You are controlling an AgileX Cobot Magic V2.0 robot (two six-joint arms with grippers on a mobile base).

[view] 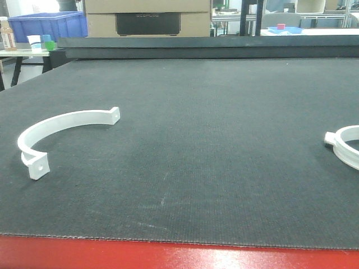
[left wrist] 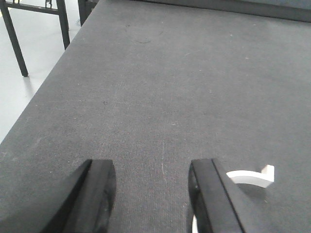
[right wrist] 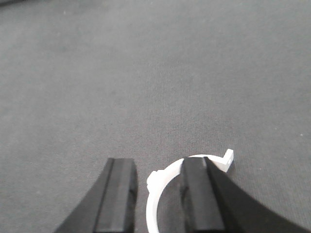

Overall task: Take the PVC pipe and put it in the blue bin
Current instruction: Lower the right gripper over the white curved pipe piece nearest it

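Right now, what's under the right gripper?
A white clamp lies on the grey mat under the open right gripper. One finger covers part of its curve, so whether it is a full ring cannot be seen.

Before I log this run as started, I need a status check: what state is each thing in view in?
Left white curved plastic pipe clamp: lying flat on the dark mat, ungrasped.
Right white curved plastic pipe clamp: lying flat, partly out of frame, ungrasped.
Left end effector: open, empty.
Right end effector: open, empty, above the right clamp.
Blue plastic bin: upright in the background; contents hidden.
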